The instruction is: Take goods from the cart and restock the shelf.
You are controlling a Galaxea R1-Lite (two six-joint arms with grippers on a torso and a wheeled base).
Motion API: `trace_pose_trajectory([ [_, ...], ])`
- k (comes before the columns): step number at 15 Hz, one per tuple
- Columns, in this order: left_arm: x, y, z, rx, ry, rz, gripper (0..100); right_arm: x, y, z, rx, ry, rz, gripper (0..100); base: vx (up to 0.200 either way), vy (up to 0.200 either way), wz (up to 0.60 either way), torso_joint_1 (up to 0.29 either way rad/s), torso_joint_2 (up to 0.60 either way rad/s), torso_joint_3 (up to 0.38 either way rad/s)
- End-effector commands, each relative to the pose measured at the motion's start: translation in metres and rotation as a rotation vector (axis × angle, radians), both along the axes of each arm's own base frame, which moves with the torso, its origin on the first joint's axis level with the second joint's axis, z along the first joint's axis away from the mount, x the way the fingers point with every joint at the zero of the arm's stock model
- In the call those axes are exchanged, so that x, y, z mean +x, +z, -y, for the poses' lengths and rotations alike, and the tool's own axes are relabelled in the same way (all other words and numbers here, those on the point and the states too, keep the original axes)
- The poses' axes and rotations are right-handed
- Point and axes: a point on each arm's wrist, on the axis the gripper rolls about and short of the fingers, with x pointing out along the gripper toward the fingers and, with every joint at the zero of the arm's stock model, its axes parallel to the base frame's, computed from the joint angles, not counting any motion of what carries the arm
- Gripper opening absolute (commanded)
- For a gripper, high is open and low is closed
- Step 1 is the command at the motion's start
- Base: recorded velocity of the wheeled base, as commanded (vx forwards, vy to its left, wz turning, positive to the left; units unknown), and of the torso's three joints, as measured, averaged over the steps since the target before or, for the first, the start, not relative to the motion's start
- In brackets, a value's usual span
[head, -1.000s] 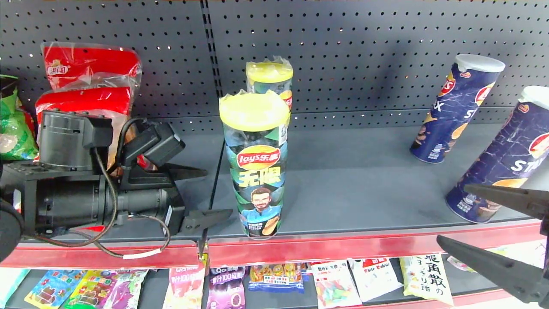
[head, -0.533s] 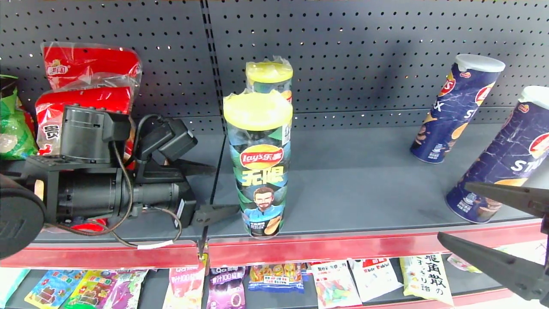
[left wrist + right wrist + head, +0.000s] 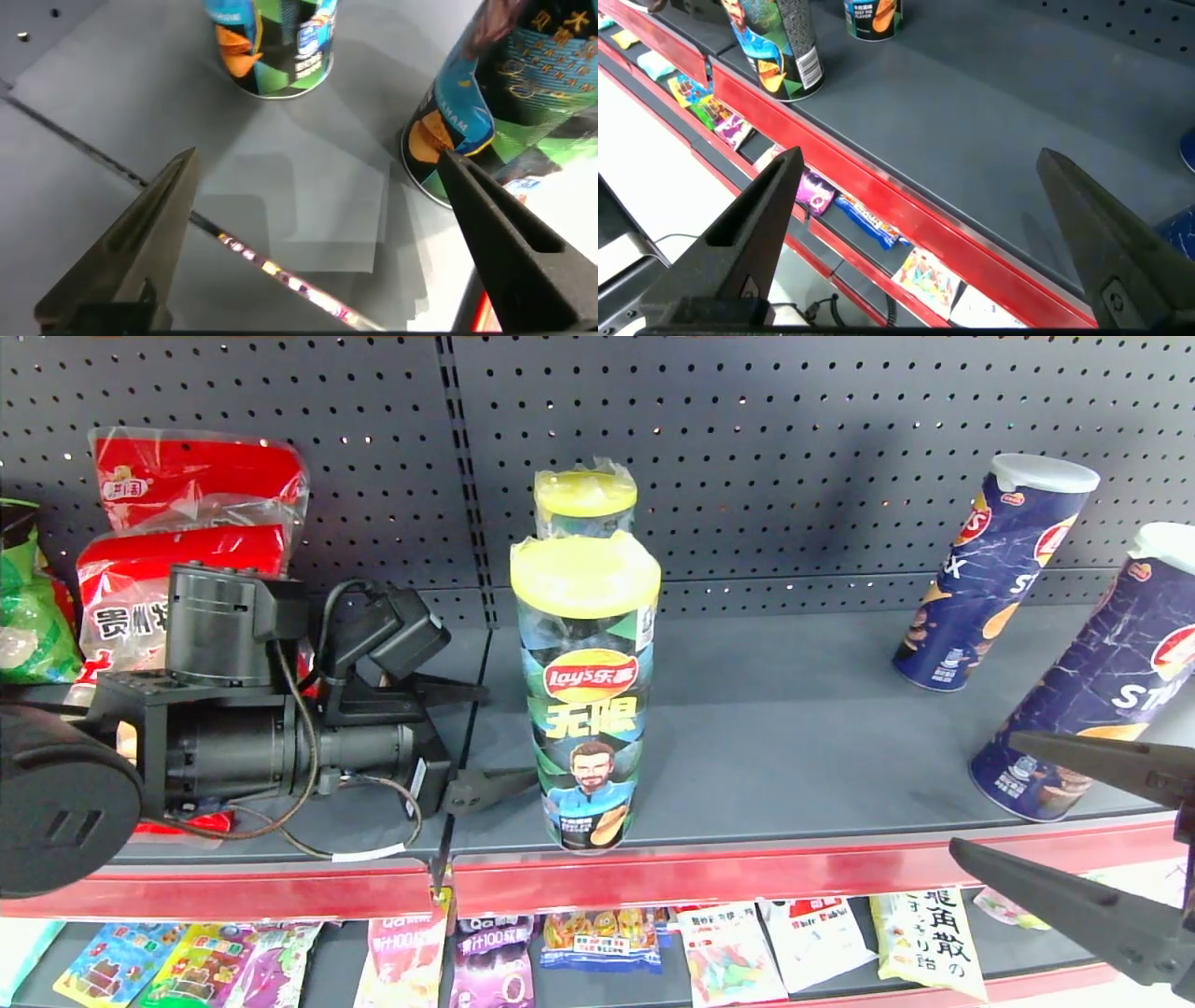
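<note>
chip can [image 3: 585, 691] stands upright at the shelf [image 3: 794, 728] front edge in our head view, just right of our spread left hand [image 3: 509, 735], one fingertip close at its lower side; our right hand [image 3: 987, 796], also spread, hangs well apart. left wrist view: can beside one finger, not between the two. right wrist view: can far off, so we judge the left arm nearer
</note>
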Motion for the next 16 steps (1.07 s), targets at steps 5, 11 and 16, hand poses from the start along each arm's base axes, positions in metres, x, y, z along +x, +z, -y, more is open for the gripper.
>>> trace_pose_trajectory([
  [5, 0.001, 0.003, -0.014, -0.005, 0.048, 0.009, 100, 0.001, -0.001, 0.000, -0.004, -0.004, -0.005, 100, 0.000, 0.000, 0.00, 0.000, 0.00, 0.000],
  [11, -0.064, 0.044, -0.067, -0.102, 0.202, 0.053, 100, 0.024, -0.001, -0.018, -0.045, 0.004, -0.057, 100, 0.000, 0.000, 0.00, 0.000, 0.00, 0.000],
  [16, -0.189, 0.032, -0.107, -0.074, 0.530, -0.031, 100, 0.003, -0.016, -0.002, -0.057, -0.025, -0.045, 100, 0.000, 0.000, 0.00, 0.000, 0.00, 0.000],
])
